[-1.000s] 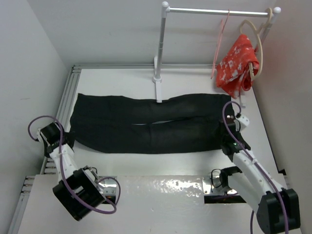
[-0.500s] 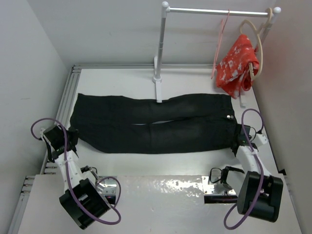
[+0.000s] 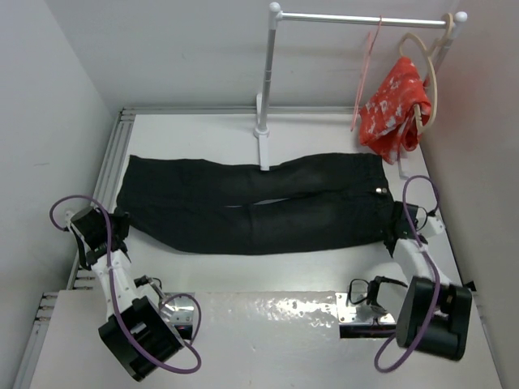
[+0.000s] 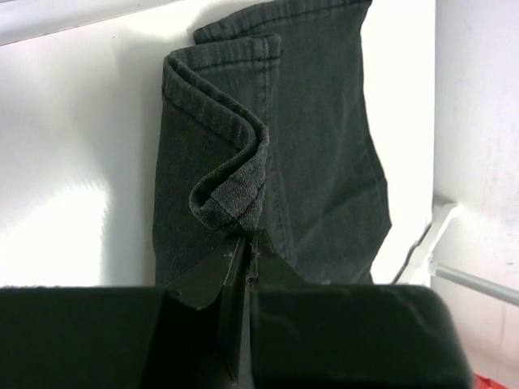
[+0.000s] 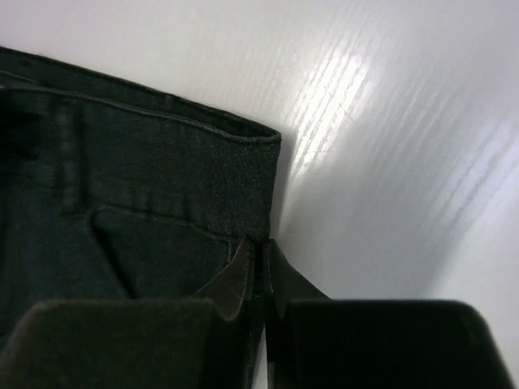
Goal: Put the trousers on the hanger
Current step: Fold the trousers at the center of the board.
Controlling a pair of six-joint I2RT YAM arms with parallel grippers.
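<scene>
The black trousers [image 3: 243, 203] lie flat across the table, cuffs at the left and waist with a silver button [image 3: 379, 191] at the right. My left gripper [image 3: 116, 229] is shut on a bunched fold of the near leg's cuff, seen in the left wrist view [image 4: 247, 243] with the trousers [image 4: 324, 121] beyond it. My right gripper [image 3: 395, 229] is shut on the near corner of the waistband, seen in the right wrist view [image 5: 259, 247] with the trousers [image 5: 146, 203] to its left. The thin pink-red wire hanger [image 3: 366, 73] hangs on the rack rail, at the back right.
A white rack [image 3: 266, 73] stands behind the trousers, its foot touching their far edge. A pale beige hanger [image 3: 428, 73] carrying a red patterned cloth [image 3: 396, 105] hangs at the rail's right end. Walls close in on both sides.
My right arm has pulled back to the right, and its gripper now sits at the waistband's near corner. My left gripper has shifted slightly at the cuff. The trousers have barely moved.
</scene>
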